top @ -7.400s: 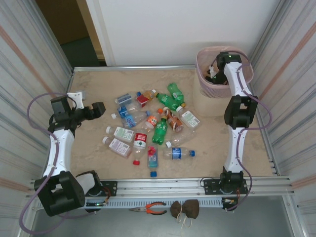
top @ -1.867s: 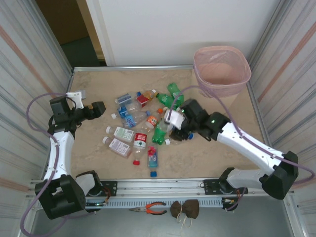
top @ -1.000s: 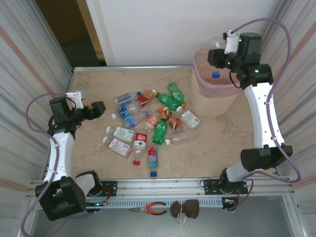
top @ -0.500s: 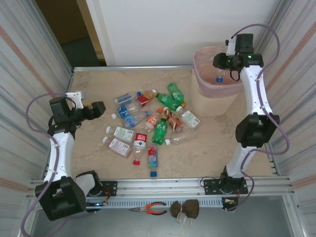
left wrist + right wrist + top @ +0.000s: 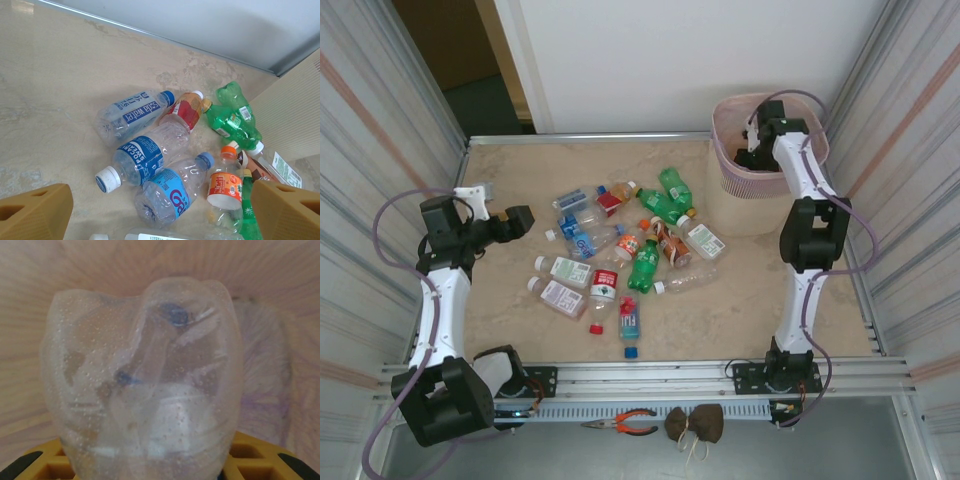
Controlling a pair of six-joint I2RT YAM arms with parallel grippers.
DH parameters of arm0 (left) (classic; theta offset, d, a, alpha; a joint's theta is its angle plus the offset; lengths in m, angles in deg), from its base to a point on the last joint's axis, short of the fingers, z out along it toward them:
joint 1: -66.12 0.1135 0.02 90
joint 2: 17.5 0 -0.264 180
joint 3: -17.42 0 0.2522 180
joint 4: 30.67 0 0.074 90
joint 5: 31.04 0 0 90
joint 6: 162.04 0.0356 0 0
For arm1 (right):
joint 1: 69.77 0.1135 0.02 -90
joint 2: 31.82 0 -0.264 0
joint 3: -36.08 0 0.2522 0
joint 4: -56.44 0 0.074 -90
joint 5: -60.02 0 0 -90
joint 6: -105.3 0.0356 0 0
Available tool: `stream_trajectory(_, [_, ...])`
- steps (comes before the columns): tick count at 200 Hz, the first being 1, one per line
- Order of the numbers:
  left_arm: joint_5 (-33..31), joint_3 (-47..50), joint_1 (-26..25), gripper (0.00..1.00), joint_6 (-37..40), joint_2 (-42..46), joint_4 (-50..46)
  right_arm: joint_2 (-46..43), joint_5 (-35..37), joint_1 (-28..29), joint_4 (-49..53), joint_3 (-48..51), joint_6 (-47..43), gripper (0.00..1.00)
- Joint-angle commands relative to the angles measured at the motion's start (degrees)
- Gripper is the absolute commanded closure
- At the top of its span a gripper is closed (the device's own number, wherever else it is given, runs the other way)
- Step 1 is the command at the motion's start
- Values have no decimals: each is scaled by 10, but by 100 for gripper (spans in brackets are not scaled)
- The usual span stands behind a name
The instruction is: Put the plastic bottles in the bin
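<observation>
Several plastic bottles [image 5: 630, 250], clear and green, lie in a heap in the middle of the table. The pale pink bin [image 5: 740, 185] stands at the far right corner. My right gripper [image 5: 752, 150] reaches down inside it, shut on a clear crumpled bottle [image 5: 145, 385] held between its yellow fingers [image 5: 255, 460], with the bin's pink inner wall [image 5: 285, 285] close behind. My left gripper [image 5: 523, 220] hovers left of the heap, open and holding nothing. Its tan fingers [image 5: 32, 215] frame a Pocari Sweat bottle [image 5: 142, 157], a blue-labelled bottle [image 5: 175, 192] and an orange-capped one [image 5: 225, 182].
Striped curtains close in both sides of the table. A red-capped bottle and a blue-capped one [image 5: 630, 351] lie near the front of the heap. Pliers [image 5: 632, 422] and a brown bundle [image 5: 695, 422] rest on the front ledge.
My right arm has come down from above the bin's rim into the bin, carrying the clear bottle. The left arm and the heap have not moved.
</observation>
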Motion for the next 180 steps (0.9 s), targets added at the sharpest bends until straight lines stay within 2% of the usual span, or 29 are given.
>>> stream_trajectory(1, [15, -2, 4, 8, -1, 0, 0, 22, 12, 2, 23, -19, -17, 61])
stream_trajectory(80, [9, -3, 4, 8, 4, 0, -6, 75, 0, 0, 8, 6, -15, 52])
stream_trajectory(127, [3, -4, 5, 8, 8, -1, -10, 48, -10, 0, -14, 13, -1, 36])
stream_trajectory(180, [1, -6, 4, 8, 9, -5, -13, -18, -3, 4, -12, 17, 5, 34])
